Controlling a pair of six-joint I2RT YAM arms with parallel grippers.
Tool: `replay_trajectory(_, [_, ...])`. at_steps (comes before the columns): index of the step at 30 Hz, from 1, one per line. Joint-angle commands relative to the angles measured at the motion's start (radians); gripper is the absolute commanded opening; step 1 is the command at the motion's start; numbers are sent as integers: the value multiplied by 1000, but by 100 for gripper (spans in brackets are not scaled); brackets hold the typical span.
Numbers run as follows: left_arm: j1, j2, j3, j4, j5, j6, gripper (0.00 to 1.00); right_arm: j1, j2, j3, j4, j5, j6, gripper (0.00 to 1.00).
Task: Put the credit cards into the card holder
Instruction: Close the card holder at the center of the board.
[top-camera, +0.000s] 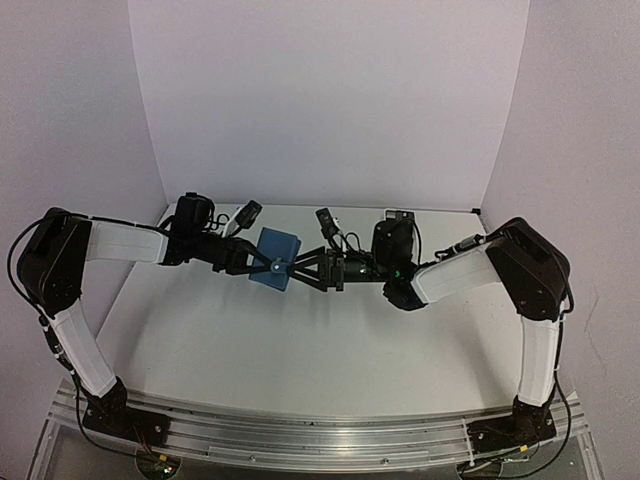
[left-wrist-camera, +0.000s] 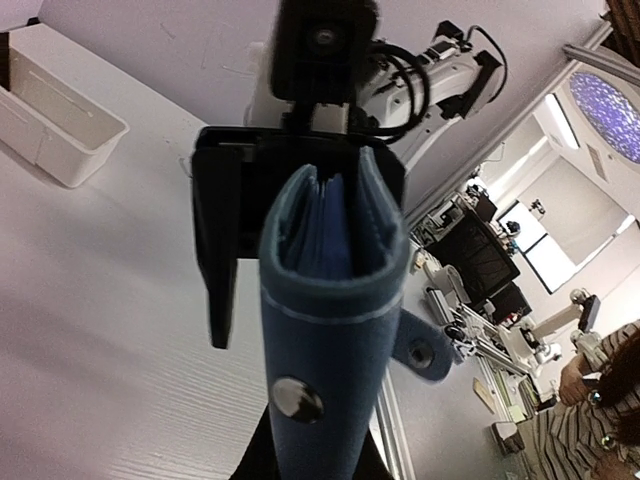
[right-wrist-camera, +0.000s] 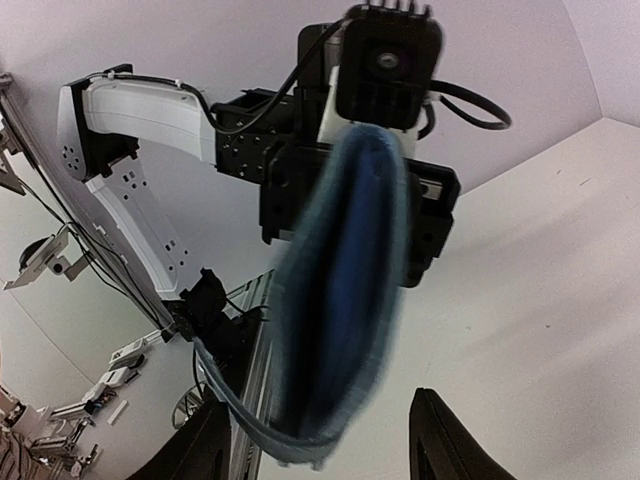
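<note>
Card holder (top-camera: 278, 256): blue, flat, held in the air above the white surface (top-camera: 300, 350), near the middle of its far half, between the two arms that reach in from either side. Left pincer (right-wrist-camera: 350, 215): clenched on the card holder; in the right wrist view its black fingers sit against both faces at one end. Right pincer (right-wrist-camera: 325, 440): released; its own fingers (right-wrist-camera: 205, 445) stand wide apart at the bottom of that view, with the card holder's free end hanging between them and touching neither. The left wrist view agrees: one right finger stands beside the card holder with a visible gap, and the other is partly hidden behind the far face. Condition of the card holder: the mouth faces the right pincer and gapes slightly, showing darker blue layers inside; what they are cannot be told. A round metal snap (left-wrist-camera: 297, 398) sits on the near face. A clasp tab (left-wrist-camera: 420, 350) with its own stud hangs loose to one side, unfastened. The right wrist view of the card holder is blurred, so no edge detail can be read there. A long white tray (left-wrist-camera: 55, 125) stands on the surface, well apart from both pincers.
</note>
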Motion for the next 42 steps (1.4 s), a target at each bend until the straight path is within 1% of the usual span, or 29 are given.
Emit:
replay_trajectory(1, [-20, -5, 46, 64, -71, -52, 0, 53, 7, 48, 93, -20, 39, 59])
replay_trajectory(5, [-19, -13, 43, 66, -81, -58, 0, 54, -2, 34, 97, 3, 43, 61])
replay_trajectory(6, [-19, -13, 42, 68, -81, -60, 0, 54, -3, 31, 97, 8, 43, 59])
replay_trajectory(9, [-19, -14, 39, 84, -72, -69, 0, 56, -9, 15, 97, 32, 30, 49])
replay_trajectory(10, [-18, -16, 38, 85, -70, -69, 0, 54, -8, 11, 97, 29, 30, 49])
replay_trajectory(11, [-17, -15, 38, 86, -66, -69, 0, 54, -8, 9, 97, 21, 31, 52])
replay_trajectory(14, [-10, -17, 32, 97, -47, -68, 0, 41, -19, 2, 94, -29, 44, 64])
replay_trajectory(17, [-5, -14, 31, 104, -29, -37, 0, 35, -45, 1, 79, -63, 33, 66])
replay_trajectory(18, [3, -10, 37, 106, -12, -14, 0, 34, -74, -4, 32, -78, -5, 67])
replay_trajectory(19, [6, -5, 39, 108, -6, -13, 0, 34, -80, -9, 21, -80, -27, 67])
replay_trajectory(23, [16, 6, 50, 110, 81, 10, 0, 16, -183, -70, -170, -90, -209, 69])
replay_trajectory(26, [17, 12, 65, 77, 91, 51, 0, 7, -217, -25, -339, -105, -337, 69])
replay_trajectory(27, [17, 11, 68, 70, 91, 66, 0, 4, -233, -6, -424, -103, -416, 69])
replay_trajectory(28, [17, 10, 76, 60, 95, 79, 0, -2, -241, -2, -453, -100, -464, 69])
replay_trajectory(30, [15, 12, 85, 47, 101, 99, 0, -10, -234, 4, -460, -87, -500, 68])
replay_trajectory(31, [14, 13, 95, 44, 107, 98, 0, -16, -206, 15, -460, -74, -524, 63])
replay_trajectory(32, [11, 14, 102, 38, 109, 98, 0, -18, -185, 32, -458, -87, -518, 61])
replay_trajectory(35, [7, 13, 115, 22, 113, 103, 0, -19, -136, 86, -452, -120, -502, 62])
replay_trajectory(42, [-1, 14, 119, 23, 122, 103, 0, -48, -92, 124, -411, -160, -511, 62])
